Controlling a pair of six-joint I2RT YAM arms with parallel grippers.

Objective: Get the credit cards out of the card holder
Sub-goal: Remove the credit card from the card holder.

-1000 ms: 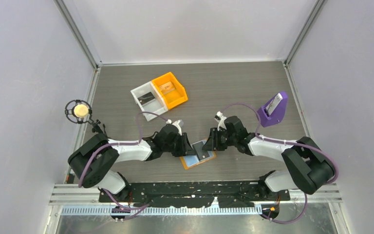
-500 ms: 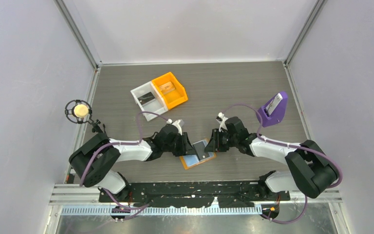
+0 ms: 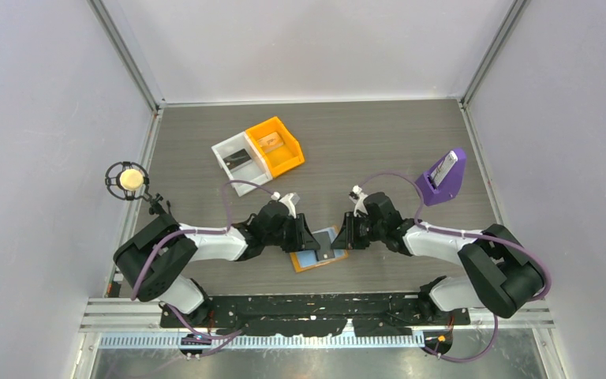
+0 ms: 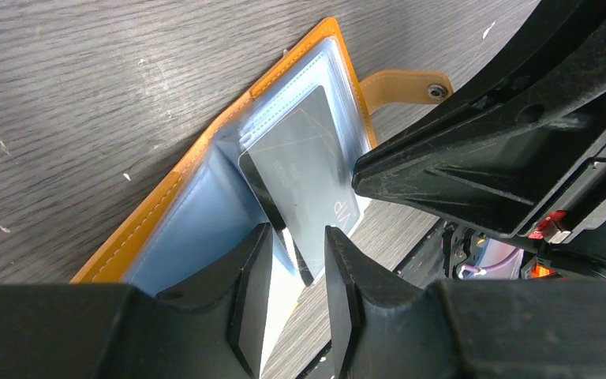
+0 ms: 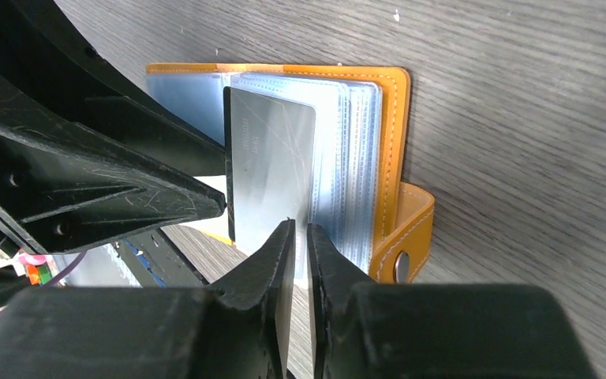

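The orange card holder point(image 3: 309, 261) lies open on the table between my two grippers, blue panels and clear sleeves up point(image 4: 166, 197) point(image 5: 398, 142). A silver credit card point(image 5: 272, 166) marked VIP point(image 4: 308, 174) sticks partway out of a sleeve, past the holder's near edge. My right gripper point(image 3: 338, 237) comes in from the right, and its jaws point(image 5: 300, 227) are pinched on that card's near edge with only a sliver of gap. My left gripper point(image 3: 304, 239) stands open point(image 4: 298, 237), one finger over the left blue panel, the card's dark corner loose between its fingers.
An orange bin point(image 3: 276, 144) and a white bin point(image 3: 239, 160) stand side by side at the back left, each with a card in it. A purple wedge stand point(image 3: 443, 178) sits at the right. A round yellow object on a black mount point(image 3: 131, 178) is at the left edge.
The right gripper's jaws have closed down onto the card's edge, and that arm has crept slightly towards the holder. The left gripper keeps the same opening and place.
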